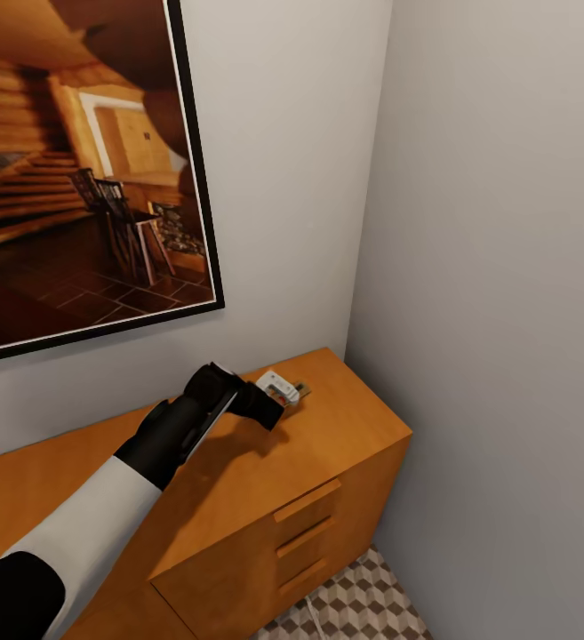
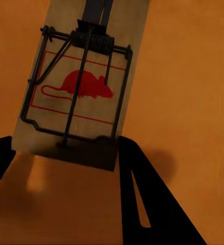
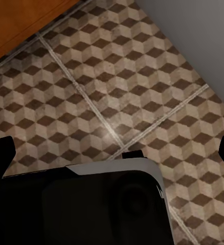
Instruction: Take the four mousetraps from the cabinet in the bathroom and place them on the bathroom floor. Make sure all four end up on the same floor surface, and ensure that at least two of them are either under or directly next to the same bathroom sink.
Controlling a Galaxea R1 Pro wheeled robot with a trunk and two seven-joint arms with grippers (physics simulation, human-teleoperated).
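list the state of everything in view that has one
mousetrap: held over the cabinet top, spring bar down over the red mouse mark
cabinet: the drawers in view are shut
left end effector: closed on the mousetrap's near end
right end effector: open, empty, over the bathroom floor

White left forearm point(image 1: 87, 524), black tool point(image 1: 269, 411).

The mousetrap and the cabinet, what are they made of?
The mousetrap looks like a pale matte wooden board with dark metal wire and a coiled spring, plus a printed red mouse. The cabinet looks like smooth orange-brown wood with a soft sheen, though it may be veneer.
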